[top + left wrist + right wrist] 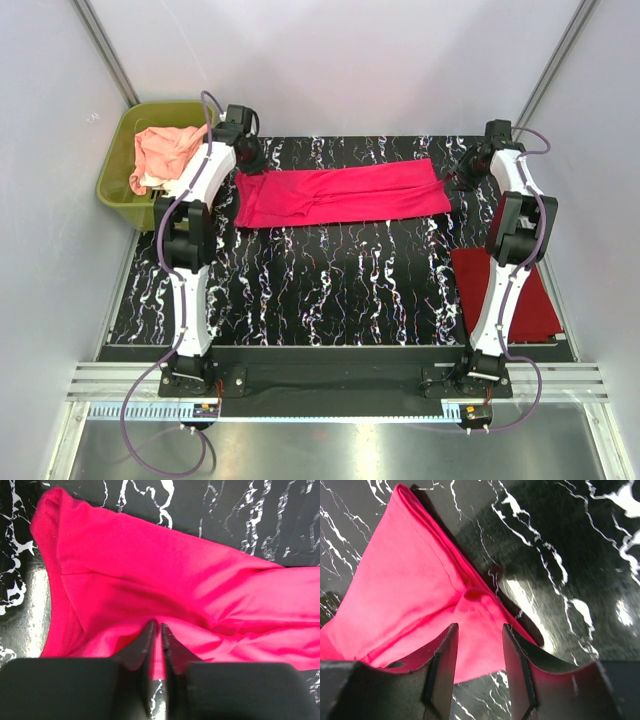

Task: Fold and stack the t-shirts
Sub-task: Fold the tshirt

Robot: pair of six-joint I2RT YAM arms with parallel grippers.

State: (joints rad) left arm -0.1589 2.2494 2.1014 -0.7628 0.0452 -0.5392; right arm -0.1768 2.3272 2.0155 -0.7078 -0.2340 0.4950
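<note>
Counting — one magenta shirt, one red (two in tub).

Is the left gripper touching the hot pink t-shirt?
Touching: the left wrist view shows the left gripper pinching a fold of the hot pink t-shirt.

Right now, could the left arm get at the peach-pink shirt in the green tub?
Probably not yet: the peach-pink shirt lies uncovered in the tub, close beside that arm, but the left pincer is shut on the hot pink shirt.
</note>
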